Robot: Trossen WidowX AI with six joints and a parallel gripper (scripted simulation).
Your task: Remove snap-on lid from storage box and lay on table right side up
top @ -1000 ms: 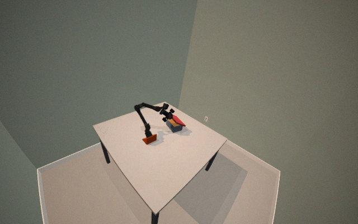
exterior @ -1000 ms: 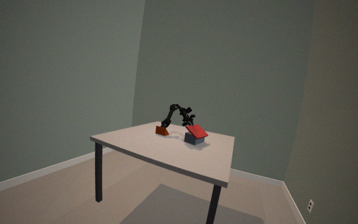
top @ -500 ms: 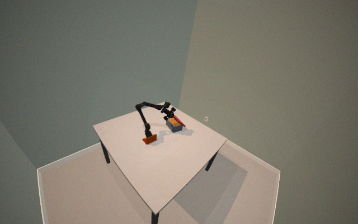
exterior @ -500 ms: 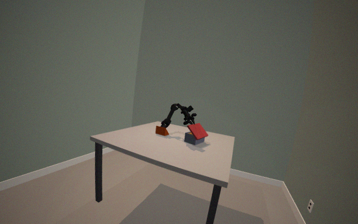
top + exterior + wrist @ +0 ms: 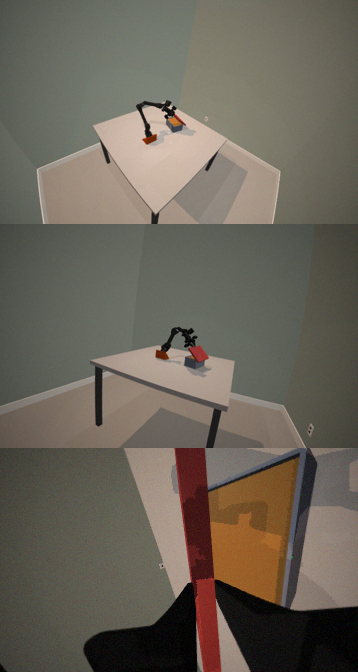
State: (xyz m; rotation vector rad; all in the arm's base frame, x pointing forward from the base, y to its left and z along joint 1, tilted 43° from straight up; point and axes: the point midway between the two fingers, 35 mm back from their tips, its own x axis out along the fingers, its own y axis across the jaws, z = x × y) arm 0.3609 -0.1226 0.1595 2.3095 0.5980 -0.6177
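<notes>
Lid point(image 5: 198, 353), red, pinched edge-on in nearly closed fingers, hangs steeply tilted over the open box point(image 5: 194, 362); next, carry aside, level, lay on surface point(image 5: 168, 381).

No text, label, brand, number or sign can be read in any of the views. The red flat lid point(image 5: 198, 353), the grey-blue storage box with its orange inside point(image 5: 194, 362), the orange wedge-shaped arm base point(image 5: 161, 354), the black arm and the pale table top point(image 5: 179, 381) all show plain surfaces. The small white wall outlet point(image 5: 310, 429), low on the right wall, bears only dark slots, too small to make out any marking.
</notes>
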